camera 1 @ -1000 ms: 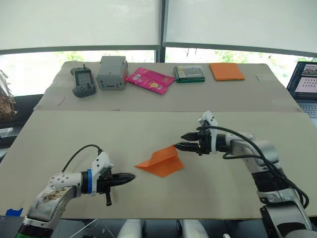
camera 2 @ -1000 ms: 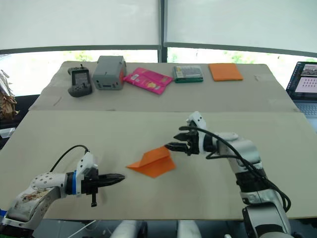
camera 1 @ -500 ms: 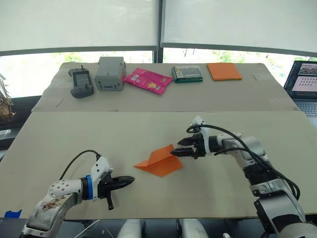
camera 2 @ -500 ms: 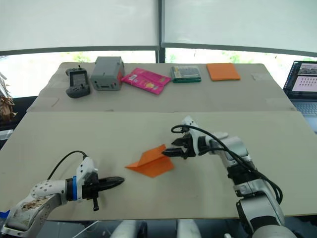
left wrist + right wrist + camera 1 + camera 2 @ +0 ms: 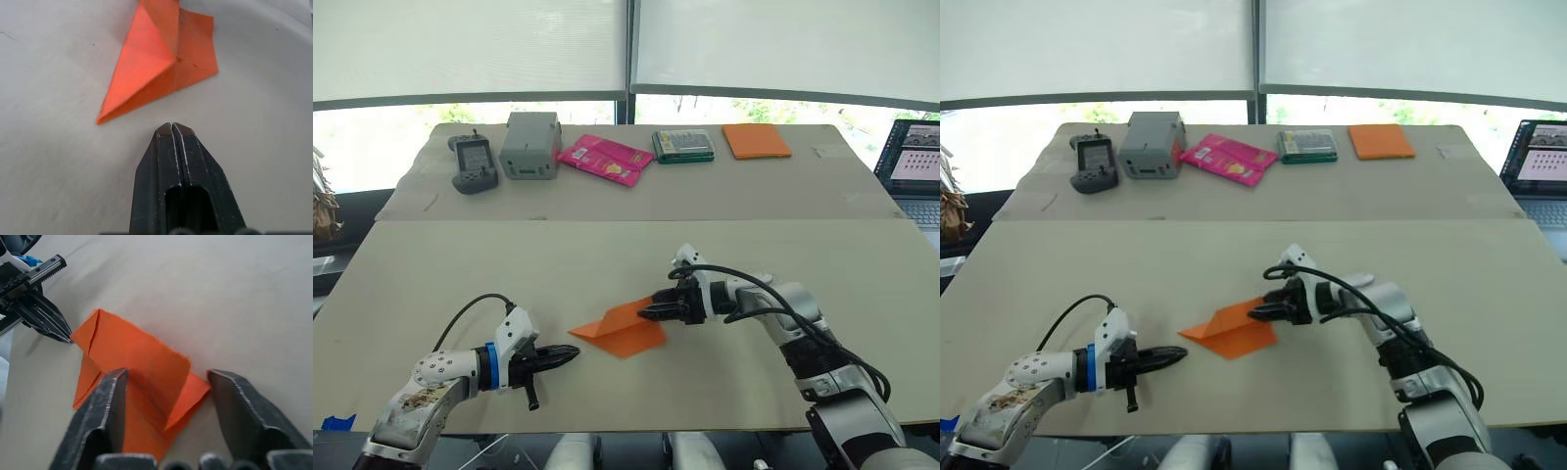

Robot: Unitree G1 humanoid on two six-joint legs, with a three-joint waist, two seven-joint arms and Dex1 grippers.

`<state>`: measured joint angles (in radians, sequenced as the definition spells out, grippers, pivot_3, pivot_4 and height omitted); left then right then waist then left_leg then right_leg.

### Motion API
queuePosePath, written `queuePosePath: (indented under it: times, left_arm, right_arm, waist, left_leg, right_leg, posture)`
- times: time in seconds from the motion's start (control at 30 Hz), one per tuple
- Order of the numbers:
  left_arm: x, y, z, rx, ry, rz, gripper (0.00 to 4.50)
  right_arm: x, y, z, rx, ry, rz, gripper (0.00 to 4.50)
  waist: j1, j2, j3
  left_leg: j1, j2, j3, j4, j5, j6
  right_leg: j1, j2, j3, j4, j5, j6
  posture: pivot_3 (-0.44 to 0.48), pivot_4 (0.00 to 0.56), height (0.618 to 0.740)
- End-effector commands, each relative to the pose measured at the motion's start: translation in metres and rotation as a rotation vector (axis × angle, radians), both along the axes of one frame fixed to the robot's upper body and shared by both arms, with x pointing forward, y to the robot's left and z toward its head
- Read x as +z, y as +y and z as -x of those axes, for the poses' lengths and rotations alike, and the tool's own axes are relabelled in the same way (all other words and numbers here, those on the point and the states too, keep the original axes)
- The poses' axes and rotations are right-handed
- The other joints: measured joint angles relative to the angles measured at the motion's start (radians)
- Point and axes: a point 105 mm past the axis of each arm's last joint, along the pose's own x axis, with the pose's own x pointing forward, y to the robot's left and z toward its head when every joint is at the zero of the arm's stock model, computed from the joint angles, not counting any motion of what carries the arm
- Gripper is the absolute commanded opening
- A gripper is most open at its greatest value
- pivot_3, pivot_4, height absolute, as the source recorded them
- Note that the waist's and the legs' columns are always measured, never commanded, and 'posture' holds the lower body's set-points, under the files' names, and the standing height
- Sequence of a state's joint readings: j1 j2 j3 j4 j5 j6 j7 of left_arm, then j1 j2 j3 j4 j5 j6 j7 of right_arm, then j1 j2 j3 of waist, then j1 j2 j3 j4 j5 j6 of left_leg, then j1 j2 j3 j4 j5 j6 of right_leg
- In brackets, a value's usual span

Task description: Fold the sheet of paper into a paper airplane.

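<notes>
Left gripper (image 5: 574, 353) sits near the front edge of the bench (image 5: 431, 284), fingers pressed together, holding nothing, tip aimed at the paper airplane (image 5: 619, 328). In the left wrist view the closed tip (image 5: 172, 128) stops just short of the airplane's pointed end (image 5: 156, 68), apart from it.

The airplane lies on the bench a bit in front of its middle: orange, layered, sharply creased, point toward the left gripper, one flap raised like a fin.

Right gripper (image 5: 646, 309) is at the airplane's wide tail end, fingers apart. In the right wrist view the two fingers (image 5: 98, 431) straddle the raised flap (image 5: 142, 367), one on each side the left one overlapping the paper in view, the right one's tip at the paper's edge. Cannot tell if either finger touches the lower layer.

Along the far edge of the bench, left to right: a dark handheld controller (image 5: 474, 163), a grey box (image 5: 532, 145), a pink packet (image 5: 604, 159), a green-rimmed tin (image 5: 684, 145), a smooth flat orange sheet (image 5: 756, 140). All well apart from the airplane.

An open laptop (image 5: 913, 168) sits just off the far right corner.
</notes>
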<state>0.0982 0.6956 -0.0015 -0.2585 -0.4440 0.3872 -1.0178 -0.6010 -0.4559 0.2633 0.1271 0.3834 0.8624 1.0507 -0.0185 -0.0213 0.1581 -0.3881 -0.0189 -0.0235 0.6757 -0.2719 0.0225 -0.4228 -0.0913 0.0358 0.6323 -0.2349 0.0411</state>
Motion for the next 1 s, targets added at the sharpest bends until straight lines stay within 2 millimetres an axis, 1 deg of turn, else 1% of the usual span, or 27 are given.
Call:
queuePosePath:
  times: [0.03,0.07,0.1,0.13,0.17,0.43,0.57,0.7,0.83,0.97,1.0]
  left_arm:
    - [0.001,-0.001,0.000,-0.016,-0.017,-0.004,0.00]
    - [0.000,0.000,0.001,-0.016,-0.016,-0.007,0.00]
    - [0.000,0.000,0.001,-0.017,-0.015,-0.009,0.00]
    - [-0.001,0.001,0.001,-0.018,-0.013,-0.012,0.00]
    - [-0.002,0.001,0.001,-0.019,-0.011,-0.014,0.00]
    - [-0.003,0.002,0.000,-0.034,-0.009,-0.023,0.00]
    - [-0.004,0.003,0.000,-0.040,-0.008,-0.025,0.00]
    - [-0.004,0.004,-0.001,-0.044,-0.008,-0.029,0.00]
    - [-0.004,0.005,-0.002,-0.046,-0.010,-0.033,0.00]
    - [-0.003,0.004,-0.004,-0.051,-0.012,-0.033,0.00]
    - [-0.003,0.004,-0.003,-0.054,-0.012,-0.033,0.00]
  right_arm:
    - [-0.002,-0.001,0.008,0.024,0.045,-0.024,1.04]
    - [0.000,-0.002,0.008,0.022,0.049,-0.032,0.84]
    - [0.001,-0.003,0.008,0.018,0.052,-0.041,0.43]
    - [0.003,-0.003,0.008,0.017,0.051,-0.046,0.14]
    - [0.005,-0.004,0.008,0.017,0.048,-0.051,0.06]
    - [0.023,-0.010,0.008,-0.018,0.058,-0.121,0.06]
    - [0.036,-0.013,0.005,-0.066,0.054,-0.184,0.06]
    - [0.047,-0.023,-0.001,-0.113,-0.017,-0.184,0.06]
    - [0.046,-0.026,-0.001,-0.135,-0.028,-0.173,0.06]
    - [0.037,-0.018,0.011,-0.103,0.007,-0.173,0.06]
    - [0.036,-0.018,0.013,-0.094,0.009,-0.174,0.63]
  waist:
    - [0.001,0.000,0.000]
    - [0.001,0.000,0.000]
    - [0.000,0.000,0.000]
    - [0.000,0.000,0.000]
    - [0.000,0.000,0.000]
    - [0.004,0.000,0.000]
    - [0.004,0.000,0.000]
    - [0.004,0.000,0.000]
    - [0.004,0.000,0.000]
    - [0.004,0.000,0.000]
    - [0.004,0.000,0.000]
  left_leg:
    - [0.000,0.000,0.000,0.000,0.000,0.000]
    - [0.000,0.000,0.000,0.000,0.000,0.000]
    - [0.000,0.000,0.000,0.000,0.000,0.000]
    - [0.000,0.000,0.000,0.000,0.000,0.000]
    - [0.000,0.000,0.000,0.000,0.000,0.000]
    - [0.000,0.000,0.000,0.001,0.000,0.000]
    - [0.000,0.000,0.000,0.001,0.000,0.000]
    - [0.000,0.000,0.000,0.001,0.000,0.000]
    - [0.000,0.000,0.000,0.001,0.000,0.000]
    - [0.000,0.000,0.000,0.001,0.000,0.000]
    - [0.000,0.000,0.000,0.001,0.000,0.000]
  right_leg:
    - [0.000,0.000,0.000,0.000,0.000,0.000]
    - [0.000,0.000,0.000,0.000,0.000,0.000]
    - [0.000,0.000,0.000,0.000,0.000,0.000]
    - [0.000,0.000,0.000,0.000,0.000,0.000]
    - [0.000,0.000,0.000,0.000,0.000,0.000]
    - [0.000,0.000,0.000,0.000,0.001,0.000]
    - [0.000,0.000,0.000,0.000,0.001,0.000]
    - [0.000,0.000,0.000,0.000,0.001,0.000]
    - [0.000,0.001,0.000,0.000,0.001,0.000]
    - [0.000,0.001,0.000,0.001,0.001,0.000]
    - [0.000,0.001,0.000,0.001,0.001,0.000]
  posture:
    - [0.000,0.150,0.740]
    - [0.000,0.150,0.740]
    - [0.000,0.150,0.740]
    - [0.000,0.150,0.740]
    - [0.000,0.150,0.740]
    - [0.000,0.150,0.740]
    - [0.000,0.150,0.740]
    - [0.000,0.150,0.740]
    - [0.000,0.150,0.740]
    - [0.000,0.150,0.740]
    - [0.000,0.150,0.740]
